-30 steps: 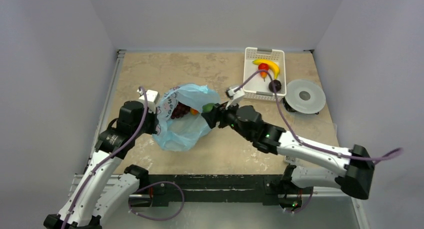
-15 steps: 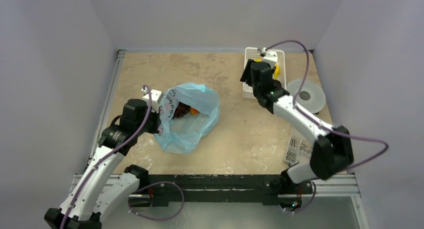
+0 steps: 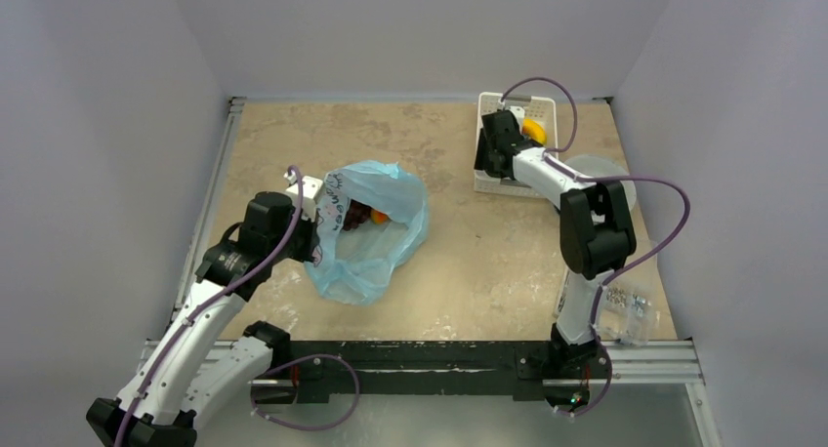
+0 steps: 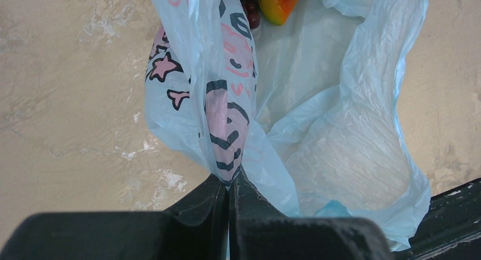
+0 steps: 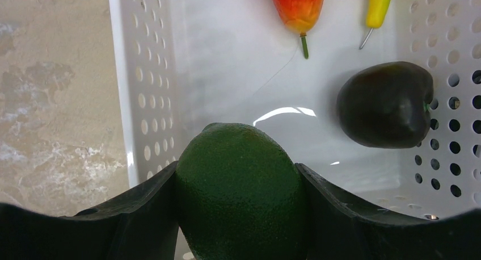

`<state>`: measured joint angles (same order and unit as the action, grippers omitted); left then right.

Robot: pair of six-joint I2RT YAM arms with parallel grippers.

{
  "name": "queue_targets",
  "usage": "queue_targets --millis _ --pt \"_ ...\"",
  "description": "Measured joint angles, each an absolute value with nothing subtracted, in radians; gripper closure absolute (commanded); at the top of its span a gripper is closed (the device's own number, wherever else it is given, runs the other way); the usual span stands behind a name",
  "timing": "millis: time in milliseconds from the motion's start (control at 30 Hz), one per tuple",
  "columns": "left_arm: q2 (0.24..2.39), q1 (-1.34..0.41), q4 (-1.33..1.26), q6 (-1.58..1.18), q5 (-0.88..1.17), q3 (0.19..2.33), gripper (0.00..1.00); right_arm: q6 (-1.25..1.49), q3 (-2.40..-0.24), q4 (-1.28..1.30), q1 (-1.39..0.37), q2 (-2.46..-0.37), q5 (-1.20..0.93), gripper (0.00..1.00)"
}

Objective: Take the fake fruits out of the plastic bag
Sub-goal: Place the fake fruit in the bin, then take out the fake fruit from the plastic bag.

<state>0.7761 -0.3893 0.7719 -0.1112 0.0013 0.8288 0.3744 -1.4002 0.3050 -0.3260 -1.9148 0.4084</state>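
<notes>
The light-blue plastic bag (image 3: 371, 234) lies open left of the table's middle. My left gripper (image 3: 310, 223) is shut on its printed left rim (image 4: 226, 119). Inside, a dark grape bunch (image 3: 358, 214) and a red-orange fruit (image 3: 379, 216) lie together; both also show at the top of the left wrist view, the grapes (image 4: 250, 10) beside the orange fruit (image 4: 278, 0). My right gripper (image 5: 238, 197) is opening around the green round fruit (image 5: 241, 195) over the white basket's (image 3: 486, 179) near-left corner. In the top view the arm hides this fruit.
In the basket (image 5: 147, 89) lie a red pear-shaped fruit (image 5: 296, 4), a yellow banana tip (image 5: 378, 4) and a dark round fruit (image 5: 387, 104). A round translucent lid (image 3: 620, 179) sits right of the basket. A small packet (image 3: 625, 305) lies near the front right.
My right arm has swung from the bag's mouth across to the basket, carrying the green fruit. The left gripper has kept its hold on the bag's rim.
</notes>
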Motion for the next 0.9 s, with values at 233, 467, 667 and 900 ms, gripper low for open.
queue_targets --millis 233,467,667,900 --pt "0.777 -0.39 0.772 -0.111 0.007 0.828 1.0 0.362 -1.4 0.311 -0.321 -1.904 0.378 0.05" --pt "0.777 -0.395 0.772 -0.111 0.015 0.828 1.0 0.364 -1.331 0.291 -0.337 -1.771 0.352 0.07" --pt "0.791 -0.397 0.772 -0.111 0.023 0.828 1.0 0.365 -1.163 0.193 -0.528 -1.512 0.286 0.21" --pt "0.854 -0.409 0.776 -0.111 0.031 0.828 1.0 0.363 -0.957 0.041 -0.86 -1.316 0.206 0.29"
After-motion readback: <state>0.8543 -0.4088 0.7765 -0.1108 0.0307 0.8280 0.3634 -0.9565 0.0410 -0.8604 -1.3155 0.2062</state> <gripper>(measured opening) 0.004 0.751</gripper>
